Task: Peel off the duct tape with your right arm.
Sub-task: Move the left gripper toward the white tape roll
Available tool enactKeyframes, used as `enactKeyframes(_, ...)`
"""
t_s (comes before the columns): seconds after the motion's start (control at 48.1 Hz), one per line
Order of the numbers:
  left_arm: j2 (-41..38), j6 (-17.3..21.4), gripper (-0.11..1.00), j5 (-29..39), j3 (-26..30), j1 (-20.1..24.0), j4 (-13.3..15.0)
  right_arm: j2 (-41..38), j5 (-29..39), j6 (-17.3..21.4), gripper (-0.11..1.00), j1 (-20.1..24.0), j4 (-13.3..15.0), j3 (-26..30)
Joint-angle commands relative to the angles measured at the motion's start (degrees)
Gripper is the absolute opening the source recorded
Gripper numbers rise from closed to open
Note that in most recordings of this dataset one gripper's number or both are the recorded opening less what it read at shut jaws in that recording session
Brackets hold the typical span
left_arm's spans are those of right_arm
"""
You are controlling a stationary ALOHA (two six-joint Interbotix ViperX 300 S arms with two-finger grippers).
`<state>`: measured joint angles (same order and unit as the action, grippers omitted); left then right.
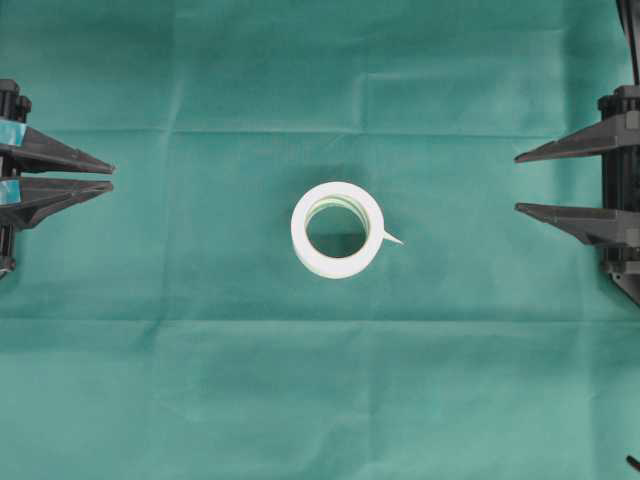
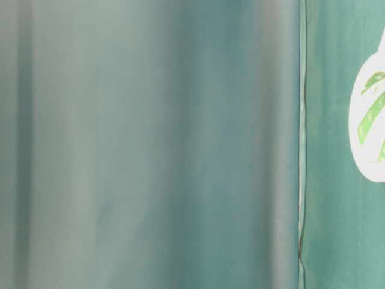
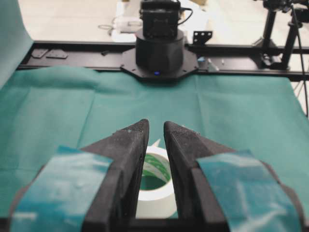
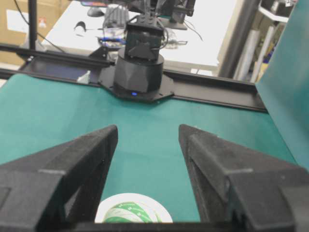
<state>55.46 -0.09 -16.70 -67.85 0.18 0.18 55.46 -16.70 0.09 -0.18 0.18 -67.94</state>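
Both arms level, facing across the duct tape (image 1: 338, 229) — left gripper (image 1: 112, 176) nearly pressed together, right gripper (image 1: 517, 183) spread, empty.

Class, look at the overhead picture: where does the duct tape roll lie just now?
The duct tape lies flat near the middle of the green cloth in the overhead view, apart from the left claw and the right claw, its loose end pointing right.

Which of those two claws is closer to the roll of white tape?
Right, only slightly. The right gripper sits off the duct tape on its loose-end side; the left gripper sits a bit farther off the opposite side.
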Motion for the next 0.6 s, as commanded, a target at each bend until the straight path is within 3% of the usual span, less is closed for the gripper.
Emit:
enactKeyframes(0.0, -0.79, 0.26, 0.24, -0.79, 0.18, -0.44, 0.62, -0.70, -0.35, 0.53, 0.24, -0.44, -0.09, 0.44)
enactKeyframes(0.042, -0.88, 0.09, 0.21, -0.79, 0.18, -0.44, 0.53, -0.70, -0.35, 0.62, 0.22, -0.53, 0.00, 0.18)
enactKeyframes(0.146, -1.32, 0.00, 0.03, -0.79, 0.09, -0.79, 0.62, -0.79, -0.53, 0.62, 0.02, -0.62, 0.00, -0.18)
enactKeyframes(0.25, -2.02, 0.00, 0.00, -0.79, 0.09, -0.79, 0.62, -0.88, -0.70, 0.70, -0.08, -0.62, -0.09, -0.62)
enactKeyframes(0.582, -6.06, 0.09, 0.00, -3.87, 0.00, -0.79, 0.62, -0.79, -0.79, 1.14, -0.10, -0.62, -0.09, -3.08)
